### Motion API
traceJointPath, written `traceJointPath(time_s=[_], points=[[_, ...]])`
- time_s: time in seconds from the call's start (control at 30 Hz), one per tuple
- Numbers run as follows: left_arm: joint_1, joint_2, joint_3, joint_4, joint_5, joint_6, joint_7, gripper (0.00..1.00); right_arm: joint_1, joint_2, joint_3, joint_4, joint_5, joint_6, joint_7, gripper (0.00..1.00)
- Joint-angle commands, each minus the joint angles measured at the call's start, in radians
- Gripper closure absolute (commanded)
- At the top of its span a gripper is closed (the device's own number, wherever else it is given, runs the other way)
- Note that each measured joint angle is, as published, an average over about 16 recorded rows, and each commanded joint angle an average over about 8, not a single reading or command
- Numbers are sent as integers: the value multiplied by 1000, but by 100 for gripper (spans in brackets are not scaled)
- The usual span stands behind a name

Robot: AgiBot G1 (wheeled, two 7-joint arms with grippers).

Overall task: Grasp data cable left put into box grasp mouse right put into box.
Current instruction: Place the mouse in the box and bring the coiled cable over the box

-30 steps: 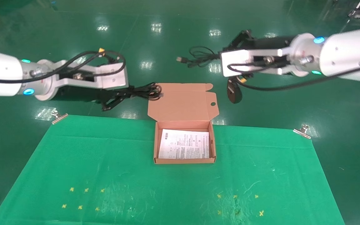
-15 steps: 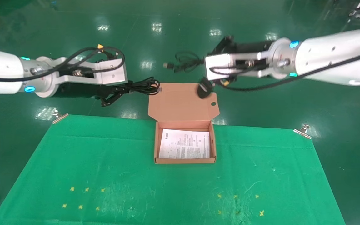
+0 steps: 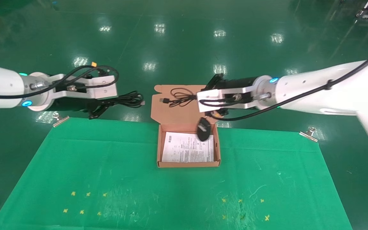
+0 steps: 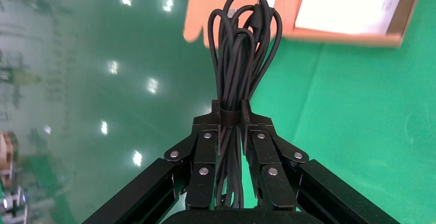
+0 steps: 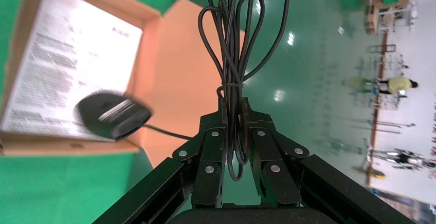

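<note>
1. Both things picked up, none in the box [image 3: 188, 164] yet.
2. Box sitting open at the middle of the head view, on the far edge of the green cloth [image 3: 107, 166], with its lid [image 3: 177, 111] folded back and a white paper [image 3: 187, 150] lying flat inside.
3. Left gripper [image 4: 230, 118] clamped tight on the cable [image 4: 241, 54], held at the tie around the middle of the bundle.
4. In the head view, cable [image 3: 123, 99] up in the air at middle left, beside the lid but not over the box; silver plug end pointing toward the lid.
5. Right gripper [image 5: 232, 112] pinched shut on the mouse's thin cord [image 5: 236, 34], not on the mouse itself.
6. Mouse [image 3: 203, 128] dangling below that gripper at the frame's middle, over the far right corner of the box, above the paper. Touching the paper or not: cannot tell.
7. Cord loops [image 3: 179, 95] and USB plug sticking out over the lid.
8. Mouse part nearly done, by the look of it: just lower it and let go.
9. Cable part only half done: move it over the box, lower it, let go.
10. Likely worry: long cord loops hanging out over the box's wall.
</note>
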Motion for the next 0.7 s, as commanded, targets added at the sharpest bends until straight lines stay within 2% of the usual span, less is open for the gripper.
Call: traceJointPath(time_s=[0.03, 0.37, 0.53, 0.7], points=[[0, -2, 4, 4, 22, 3, -18, 100, -7, -19, -1, -23, 14, -3, -14, 100], [-6, -2, 16, -2, 87, 23, -83, 100, -22, -130, 15, -183, 116, 3, -124, 100], [-4, -3, 16, -8, 89, 25, -89, 100, -37, -146, 11, -237, 192, 10, -163, 100], [-3, -3, 16, -11, 90, 25, -91, 100, -55, -149, -13, -303, 255, 16, -158, 100]])
